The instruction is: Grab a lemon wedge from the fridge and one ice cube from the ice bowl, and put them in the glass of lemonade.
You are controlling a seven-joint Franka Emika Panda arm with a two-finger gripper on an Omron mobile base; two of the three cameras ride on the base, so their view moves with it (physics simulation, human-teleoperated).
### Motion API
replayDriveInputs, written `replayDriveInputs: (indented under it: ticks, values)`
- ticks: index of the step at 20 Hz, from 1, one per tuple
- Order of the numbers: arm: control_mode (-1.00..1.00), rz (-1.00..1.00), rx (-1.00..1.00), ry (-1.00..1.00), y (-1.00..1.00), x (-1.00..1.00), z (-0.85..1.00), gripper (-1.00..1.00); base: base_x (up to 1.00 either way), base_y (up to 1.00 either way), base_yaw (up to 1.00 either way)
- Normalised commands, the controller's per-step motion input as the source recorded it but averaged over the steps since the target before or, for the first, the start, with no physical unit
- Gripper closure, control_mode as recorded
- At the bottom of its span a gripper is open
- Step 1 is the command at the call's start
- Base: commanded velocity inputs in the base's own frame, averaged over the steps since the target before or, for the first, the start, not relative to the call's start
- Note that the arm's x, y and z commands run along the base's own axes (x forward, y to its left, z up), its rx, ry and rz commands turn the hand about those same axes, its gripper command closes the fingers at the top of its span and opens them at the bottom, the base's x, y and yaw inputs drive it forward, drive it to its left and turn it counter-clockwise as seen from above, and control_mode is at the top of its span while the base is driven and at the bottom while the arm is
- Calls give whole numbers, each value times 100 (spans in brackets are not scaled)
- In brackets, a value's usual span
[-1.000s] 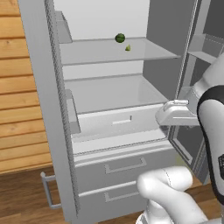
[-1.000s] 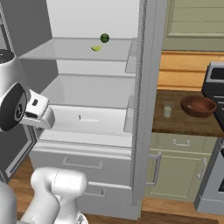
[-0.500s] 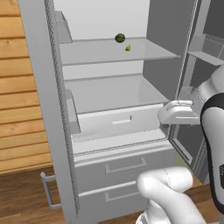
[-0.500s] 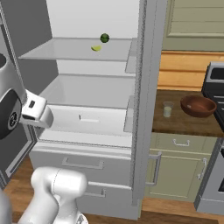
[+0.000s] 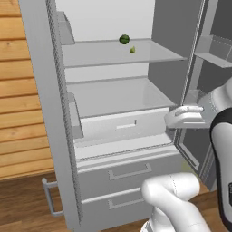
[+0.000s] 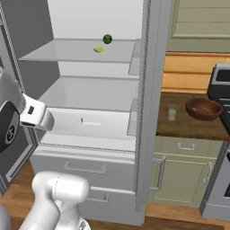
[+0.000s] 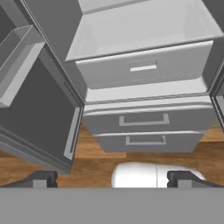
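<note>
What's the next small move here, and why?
Probably raise the open hand toward the upper shelf. The fridge doors are open, the lemon wedge lies on that shelf beside a dark green ball, and the hand is empty and looks down at the lower drawers.

The white arm rises from the base, elbow bent, forearm reaching forward at mid height. Its gripper (image 7: 112,178) points forward and down, fingertips (image 7: 42,178) spread wide apart, holding nothing.
</note>
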Motion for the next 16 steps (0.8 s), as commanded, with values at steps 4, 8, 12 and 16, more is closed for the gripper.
replayDriveInputs:
  ticks: [4,8,12,16]
  values:
    - [100,0,0,-1,0,24,0,-100,16,0,0]
    - [100,0,0,0,0,0,0,-100,58,1,0]
    - [100,0,0,0,0,0,0,-100,69,0,0]
    - [-100,0,0,0,0,14,0,-100,52,0,0]
